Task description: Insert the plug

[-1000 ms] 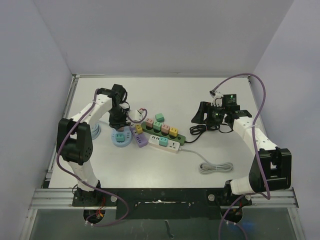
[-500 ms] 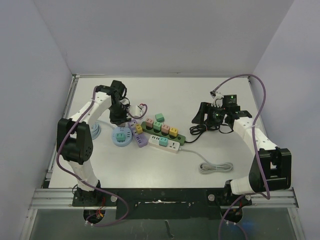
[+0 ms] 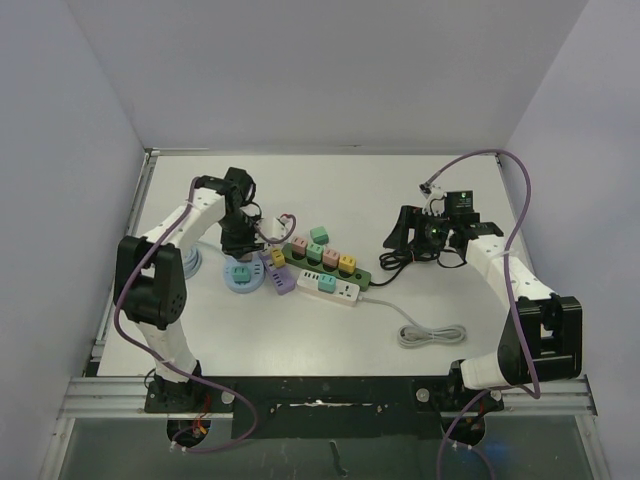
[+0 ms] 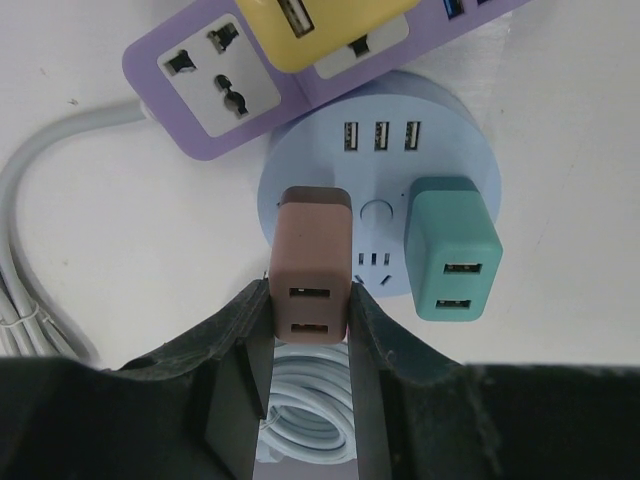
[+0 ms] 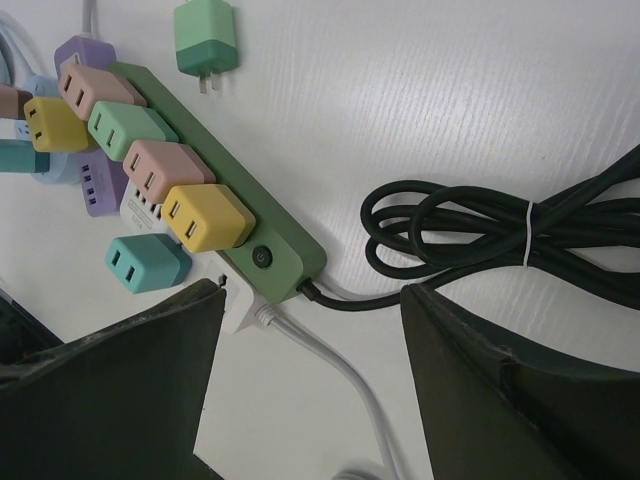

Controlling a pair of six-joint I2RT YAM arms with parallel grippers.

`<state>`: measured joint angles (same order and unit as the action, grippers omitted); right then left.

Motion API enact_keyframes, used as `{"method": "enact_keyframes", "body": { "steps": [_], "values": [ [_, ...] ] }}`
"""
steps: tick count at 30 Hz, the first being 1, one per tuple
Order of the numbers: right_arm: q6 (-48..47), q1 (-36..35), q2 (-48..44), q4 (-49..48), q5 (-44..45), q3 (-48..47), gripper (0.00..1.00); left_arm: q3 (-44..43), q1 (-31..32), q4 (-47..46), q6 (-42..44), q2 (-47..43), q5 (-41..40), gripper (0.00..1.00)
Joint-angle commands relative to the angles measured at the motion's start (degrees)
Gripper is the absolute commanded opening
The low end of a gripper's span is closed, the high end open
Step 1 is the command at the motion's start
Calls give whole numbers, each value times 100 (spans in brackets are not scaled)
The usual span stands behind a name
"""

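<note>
My left gripper [image 4: 310, 330] is shut on a brown USB plug [image 4: 312, 262], held over the left side of the round blue socket hub [image 4: 375, 170]; whether its prongs are seated is hidden. A teal plug [image 4: 450, 245] sits in the hub's right side. In the top view the left gripper [image 3: 238, 243] hovers over the hub [image 3: 242, 277]. My right gripper [image 5: 310, 330] is open and empty above the table near the green power strip [image 5: 270, 225], and shows in the top view [image 3: 405, 232].
A purple strip [image 4: 215, 70] with a yellow plug [image 4: 325, 30] lies by the hub. A white strip [image 3: 330, 287], a loose green plug [image 5: 205, 40], a black coiled cord [image 5: 500, 235] and a grey coiled cord [image 3: 432, 334] lie around.
My left gripper rose and moved back from the hub half a second ago, then came down over it again with the brown plug. The right arm has barely moved.
</note>
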<state>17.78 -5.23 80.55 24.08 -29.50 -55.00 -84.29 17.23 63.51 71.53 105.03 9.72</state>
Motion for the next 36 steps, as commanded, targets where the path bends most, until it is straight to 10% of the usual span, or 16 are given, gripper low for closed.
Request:
{"method": "enact_keyframes", "body": {
  "steps": [1,36],
  "values": [
    [-60,30,-187,-193,13,7,72,115,29,62,2,-219,156,0],
    [-121,39,-111,-171,23,-2,72,-7,22,158,157,-154,-219,0]
  ]
}}
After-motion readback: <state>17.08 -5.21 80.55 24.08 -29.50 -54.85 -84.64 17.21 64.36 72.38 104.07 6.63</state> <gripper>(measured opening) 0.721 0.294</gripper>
